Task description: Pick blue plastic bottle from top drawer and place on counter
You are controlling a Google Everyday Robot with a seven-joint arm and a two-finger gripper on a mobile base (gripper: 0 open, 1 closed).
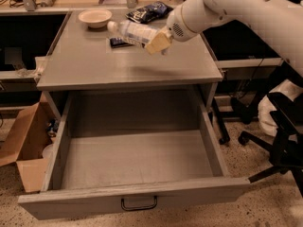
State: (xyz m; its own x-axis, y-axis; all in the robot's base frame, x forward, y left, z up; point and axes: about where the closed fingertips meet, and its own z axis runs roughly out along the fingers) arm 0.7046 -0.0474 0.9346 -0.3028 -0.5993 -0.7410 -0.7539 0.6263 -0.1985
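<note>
Setting down is judged to be the step in hand: the blue plastic bottle (pixel 135 32) is held nearly level above the back part of the bench (pixel 94 70), the end effector (pixel 158 41) is clamped on its lower end, and the top drawer (pixel 137 195) stands open below. The bottle should be lowered slowly onto bare surface, away from the bowl (pixel 95 18) and the dark flat packet (pixel 118 42) just beneath it, and released only when supported, because a lying bottle can roll. No writing can be read on its pale label, nor on the blue bag (pixel 149 12) behind.
</note>
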